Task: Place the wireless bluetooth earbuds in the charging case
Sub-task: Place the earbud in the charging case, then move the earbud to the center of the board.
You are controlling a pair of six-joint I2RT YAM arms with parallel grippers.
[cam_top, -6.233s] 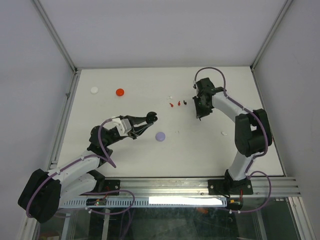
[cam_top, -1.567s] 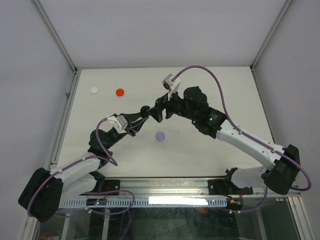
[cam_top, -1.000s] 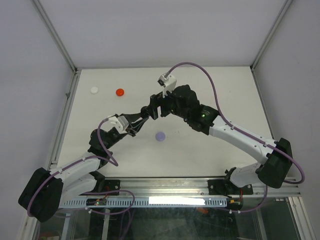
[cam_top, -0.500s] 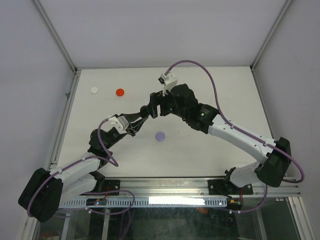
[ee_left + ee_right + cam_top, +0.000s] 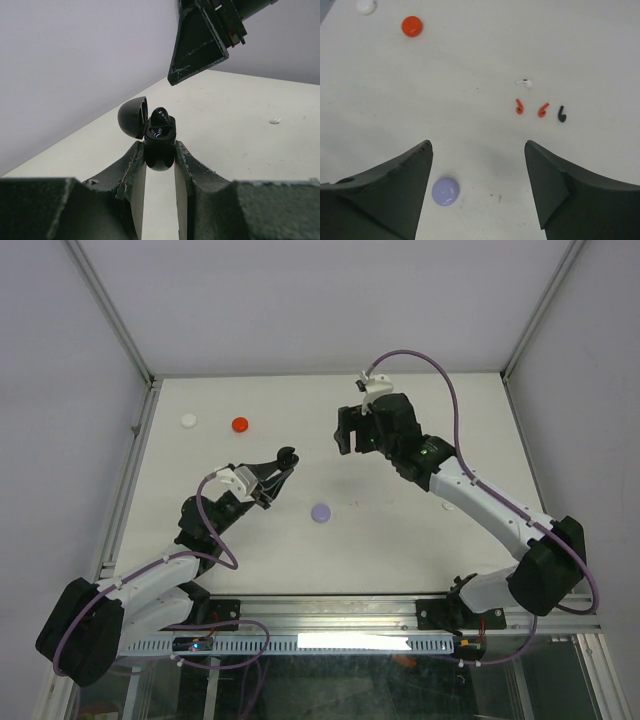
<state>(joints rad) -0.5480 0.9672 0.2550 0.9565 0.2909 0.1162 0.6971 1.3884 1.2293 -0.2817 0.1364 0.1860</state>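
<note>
My left gripper (image 5: 283, 458) is shut on a black charging case (image 5: 160, 142), held above the table with its lid (image 5: 132, 117) swung open. A glossy black rounded piece (image 5: 161, 117) stands in the case's well. My right gripper (image 5: 346, 430) hangs open and empty to the right of the case, apart from it. One of its fingers (image 5: 200, 45) shows at the top of the left wrist view. On the table beyond the right gripper (image 5: 477, 146) lie a white earbud (image 5: 524, 83), two red earbuds (image 5: 519, 106) (image 5: 543, 110) and a black earbud (image 5: 562, 114).
A lavender round case (image 5: 320, 511) lies mid-table, close to the right gripper's left finger (image 5: 395, 190). A red case (image 5: 239, 424) and a white case (image 5: 189, 420) sit at the back left. Small white bits (image 5: 448, 507) lie to the right.
My right gripper, which was up against the black case a second ago, has drawn back to the right and away from it. The left gripper still holds the open case.
</note>
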